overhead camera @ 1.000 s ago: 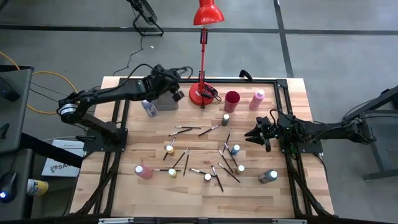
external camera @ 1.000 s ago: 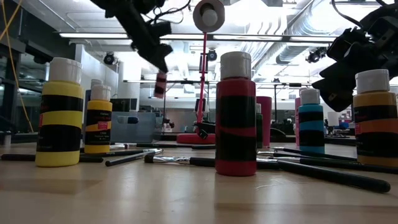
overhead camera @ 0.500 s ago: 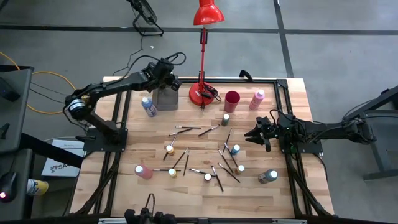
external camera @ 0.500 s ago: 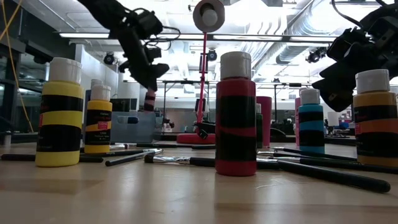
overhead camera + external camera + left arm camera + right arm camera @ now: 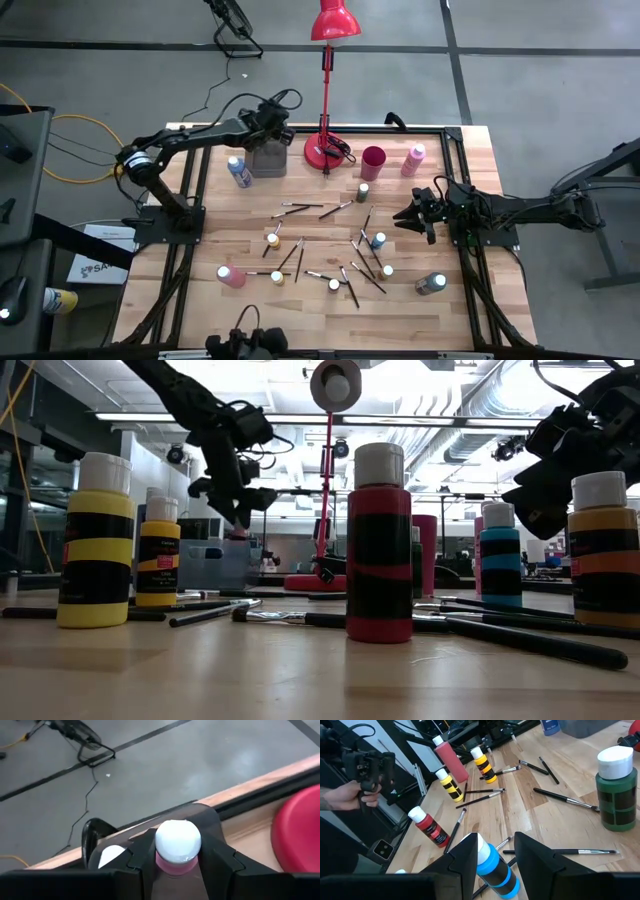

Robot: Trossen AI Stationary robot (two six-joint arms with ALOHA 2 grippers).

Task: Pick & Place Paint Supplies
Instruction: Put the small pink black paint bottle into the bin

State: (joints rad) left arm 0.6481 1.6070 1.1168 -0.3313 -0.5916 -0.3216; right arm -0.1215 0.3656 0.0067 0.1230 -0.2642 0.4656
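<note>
A pink paint bottle [image 5: 177, 851] with a white cap is clamped between the fingers of the left gripper [image 5: 272, 124], which is held over the translucent grey bin [image 5: 268, 160] at the far left of the table [image 5: 200, 300]. Just beside the bin a blue bottle [image 5: 238, 172] is seen standing on the wood.

The remaining supplies are scattered over the middle of the table: a pink bottle [image 5: 230, 276] near the front left, two yellow bottles [image 5: 272, 240], a green bottle [image 5: 363, 192], a light blue bottle [image 5: 378, 240], and another green one [image 5: 431, 284] at the front right, with thin dark paintbrushes [image 5: 300, 209] lying crossed among them. A further pink bottle [image 5: 414, 159] stands at the far right, near a dark red cup [image 5: 372, 162].

The right gripper [image 5: 415, 215] is held low at the table's right side; its jaws are parted, with nothing gripped, and a blue bottle [image 5: 492, 868] stands just in front of them.

A red desk lamp [image 5: 326, 150] stands on its base between the bin and the cup. The table is of pale wood planks within a black frame, on a grey floor. In the right wrist view a person's hand [image 5: 357, 795] holding a dark device is seen beyond the table edge.
</note>
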